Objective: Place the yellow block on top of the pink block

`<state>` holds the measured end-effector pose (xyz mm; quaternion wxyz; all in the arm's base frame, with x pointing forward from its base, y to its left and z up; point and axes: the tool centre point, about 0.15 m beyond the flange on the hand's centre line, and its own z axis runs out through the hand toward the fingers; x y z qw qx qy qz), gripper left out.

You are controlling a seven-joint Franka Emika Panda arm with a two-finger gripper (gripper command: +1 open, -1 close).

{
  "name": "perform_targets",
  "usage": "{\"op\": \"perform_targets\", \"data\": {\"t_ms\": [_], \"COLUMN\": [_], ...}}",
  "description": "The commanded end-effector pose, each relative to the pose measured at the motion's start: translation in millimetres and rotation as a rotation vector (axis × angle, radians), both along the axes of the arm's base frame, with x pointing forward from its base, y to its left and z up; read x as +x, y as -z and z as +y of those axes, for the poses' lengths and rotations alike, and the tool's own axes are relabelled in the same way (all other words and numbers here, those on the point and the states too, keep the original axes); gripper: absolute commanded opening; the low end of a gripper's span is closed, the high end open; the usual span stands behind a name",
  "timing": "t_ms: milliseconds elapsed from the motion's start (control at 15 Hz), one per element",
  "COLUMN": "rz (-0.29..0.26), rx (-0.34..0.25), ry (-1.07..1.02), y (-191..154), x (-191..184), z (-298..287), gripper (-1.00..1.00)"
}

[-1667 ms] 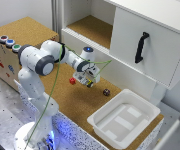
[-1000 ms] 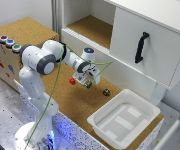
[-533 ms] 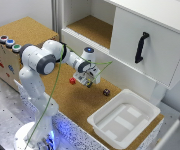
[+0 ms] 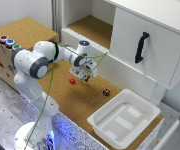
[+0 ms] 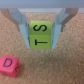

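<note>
Yellow block (image 5: pixel 40 35) clamped in our end effector (image 5: pixel 41 37), raised above the cork tabletop (image 4: pixel 65 97)!
We see the pink block (image 4: pixel 72 80) just beside it, mid-tabletop; misjudge the offset and we'd knock it aside or land off-centre. White tray (image 4: pixel 102 120) at the tabletop's near corner looks empty; a maroon block (image 4: pixel 106 92) sits apart.

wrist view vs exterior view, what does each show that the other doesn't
Only the wrist view shows the small yellow cube between the gripper fingers, with the letters S and T on it, and a D on the small red-pink cube. Only the exterior view shows the white plastic tray, a dark maroon block and the white cabinet. Both show the red-pink cube on the cork surface.
</note>
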<state>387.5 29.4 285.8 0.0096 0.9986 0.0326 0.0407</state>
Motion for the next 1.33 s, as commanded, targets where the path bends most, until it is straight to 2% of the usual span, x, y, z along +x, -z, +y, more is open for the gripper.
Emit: {"op": "perform_targets", "data": {"t_ms": [0, 200, 267, 333, 667, 1267], "rz": [-0.081, -0.075, -0.055, -0.041, -0.031, -0.019], "rx": [0.012, 0.005, -0.001, 0.018, 0.012, -0.002], "ry": [-0.069, -0.077, -0.067, -0.056, -0.036, -0.004], "y": [-1.6, 2.7, 10.4, 14.6, 33.0, 65.3], "x": [-60.0, -61.3, -58.6, -56.2, -39.5, -0.3], "z": [28.3, 45.5, 51.5, 55.2, 79.9, 73.1], "gripper": [-1.00, -1.00, -1.00, -1.00, -1.00, -1.00]}}
